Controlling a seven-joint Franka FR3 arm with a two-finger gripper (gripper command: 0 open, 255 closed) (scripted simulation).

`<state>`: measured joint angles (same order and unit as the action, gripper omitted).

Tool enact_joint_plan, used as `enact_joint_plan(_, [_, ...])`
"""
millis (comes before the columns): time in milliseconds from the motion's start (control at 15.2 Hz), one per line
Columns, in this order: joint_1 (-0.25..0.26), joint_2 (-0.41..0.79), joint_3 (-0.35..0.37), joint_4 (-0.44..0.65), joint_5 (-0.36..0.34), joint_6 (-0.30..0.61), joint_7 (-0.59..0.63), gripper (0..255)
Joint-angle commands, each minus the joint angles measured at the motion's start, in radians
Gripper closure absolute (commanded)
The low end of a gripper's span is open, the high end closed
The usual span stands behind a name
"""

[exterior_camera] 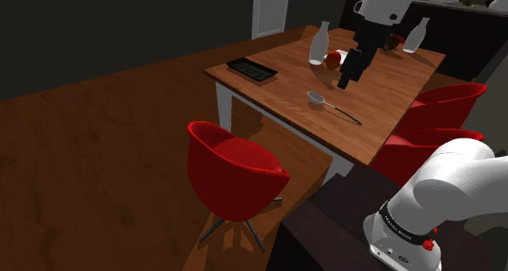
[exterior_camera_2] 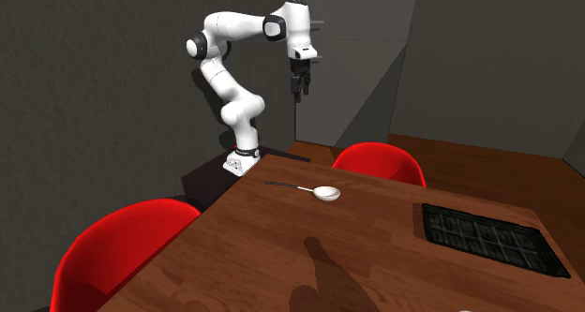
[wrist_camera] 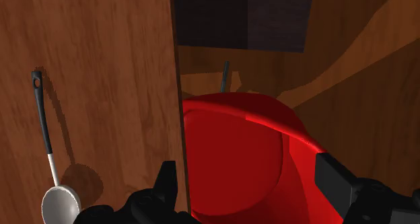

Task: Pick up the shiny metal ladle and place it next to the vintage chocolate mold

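Black two-finger hand (exterior_camera_2: 298,95) hangs above brown wooden counter (exterior_camera_2: 281,254), spread and empty. Silver-bowled, dark-handled ladle (exterior_camera_2: 316,190) lies flat, well apart from black compartmented mold tray (exterior_camera_2: 492,240).

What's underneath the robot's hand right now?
Beneath the open hand are the wooden table's edge and a red chair's seat, with wood floor beyond. The ladle lies on the table off to one side. The tabletop hides whatever is under it.

Nothing can be read; the faint lettering on the arm's dark base band (exterior_camera: 405,226) is too small.
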<state>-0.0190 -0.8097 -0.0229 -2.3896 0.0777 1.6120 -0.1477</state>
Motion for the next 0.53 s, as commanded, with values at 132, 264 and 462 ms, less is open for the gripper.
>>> enact_joint_plan(132, [-0.013,0.024,-0.019,-0.031,-0.028,0.053,-0.029,0])
enact_joint_plan(264, [-0.026,0.053,-0.039,-0.057,-0.055,0.108,-0.056,0])
enact_joint_plan(462, [-0.046,0.105,-0.069,-0.088,-0.095,0.194,-0.095,0])
